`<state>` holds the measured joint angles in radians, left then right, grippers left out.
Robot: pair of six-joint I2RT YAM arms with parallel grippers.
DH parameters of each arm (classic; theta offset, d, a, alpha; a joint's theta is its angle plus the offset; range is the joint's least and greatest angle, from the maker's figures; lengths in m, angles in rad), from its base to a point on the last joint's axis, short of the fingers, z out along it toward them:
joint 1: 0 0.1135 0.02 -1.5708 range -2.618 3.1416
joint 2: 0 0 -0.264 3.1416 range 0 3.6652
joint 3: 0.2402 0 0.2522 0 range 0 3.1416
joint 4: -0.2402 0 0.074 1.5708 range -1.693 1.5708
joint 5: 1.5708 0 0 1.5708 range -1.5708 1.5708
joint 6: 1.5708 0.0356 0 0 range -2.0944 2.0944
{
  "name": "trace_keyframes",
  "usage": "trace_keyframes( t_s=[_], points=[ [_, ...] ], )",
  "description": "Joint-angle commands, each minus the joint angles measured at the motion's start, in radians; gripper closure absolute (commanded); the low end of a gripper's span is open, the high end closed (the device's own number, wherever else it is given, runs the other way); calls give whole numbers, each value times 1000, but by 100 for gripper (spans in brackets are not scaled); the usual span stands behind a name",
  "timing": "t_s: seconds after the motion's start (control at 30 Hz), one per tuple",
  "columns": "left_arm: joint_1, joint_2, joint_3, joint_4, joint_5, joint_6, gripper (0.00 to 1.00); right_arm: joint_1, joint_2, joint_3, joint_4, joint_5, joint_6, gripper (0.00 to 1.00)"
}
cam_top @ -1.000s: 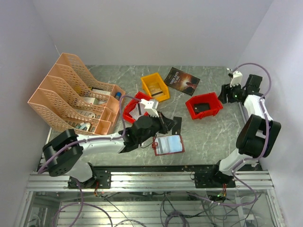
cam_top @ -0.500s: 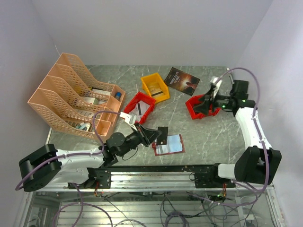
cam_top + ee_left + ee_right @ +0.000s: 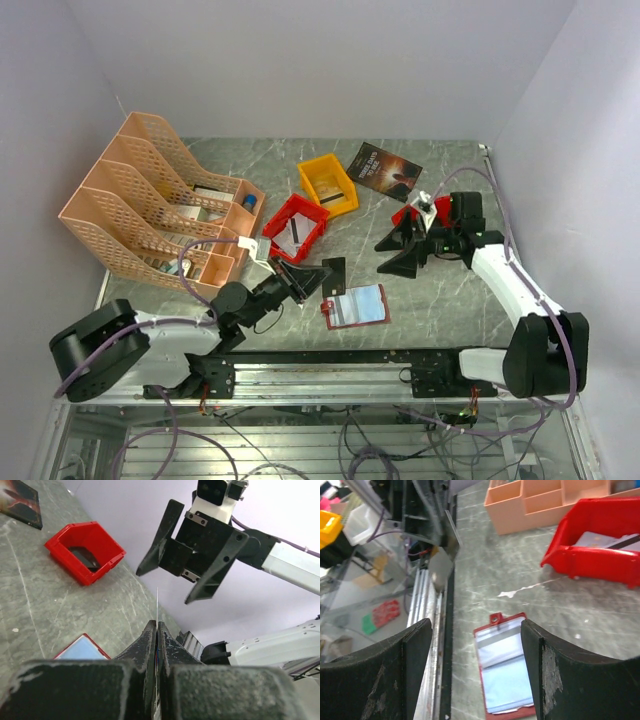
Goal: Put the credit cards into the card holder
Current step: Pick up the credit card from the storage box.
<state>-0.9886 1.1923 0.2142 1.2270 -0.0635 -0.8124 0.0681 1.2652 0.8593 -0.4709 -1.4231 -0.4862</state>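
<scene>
Right gripper (image 3: 398, 252) has swung inward toward centre, fingers spread wide, empty. Left gripper (image 3: 324, 281) fingers clenched on thin credit card (image 3: 335, 273), held flat. Card holder (image 3: 358, 306) lies open on surface (image 3: 450, 290) between them: dark-red rim, pale blue pockets.

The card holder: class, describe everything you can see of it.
The card holder lies spread open and flat on the grey marbled table, near its front edge. It looks like dark red leather framing pale bluish, glossy pockets, with a small snap tab sticking out of one side. Only the table touches it.
</scene>
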Motion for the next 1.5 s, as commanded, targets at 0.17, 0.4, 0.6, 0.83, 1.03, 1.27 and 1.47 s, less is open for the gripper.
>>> trace_keyframes(
  t_s=[0.17, 0.4, 0.6, 0.83, 1.03, 1.27, 1.47],
  points=[
    [60, 206, 69, 386, 180, -62, 93, 105, 37, -78, 436, -44, 502, 31],
    [61, 280, 119, 421, 217, -81, 93, 164, 92, -62, 457, -5, 592, 36],
    [61, 325, 137, 448, 218, -98, 93, 208, 74, -83, 547, -5, 665, 42],
    [60, 334, 136, 450, 227, -94, 93, 211, 91, -74, 574, -36, 711, 57],
    [60, 335, 125, 446, 239, -77, 93, 219, 108, -74, 572, -75, 703, 83],
    [66, 299, 79, 396, 171, -86, 63, 225, 110, -67, 498, -75, 603, 100],
    [79, 8, -17, -12, 33, -28, 38, 193, 99, -27, 181, 140, 289, 100]
  ],
)
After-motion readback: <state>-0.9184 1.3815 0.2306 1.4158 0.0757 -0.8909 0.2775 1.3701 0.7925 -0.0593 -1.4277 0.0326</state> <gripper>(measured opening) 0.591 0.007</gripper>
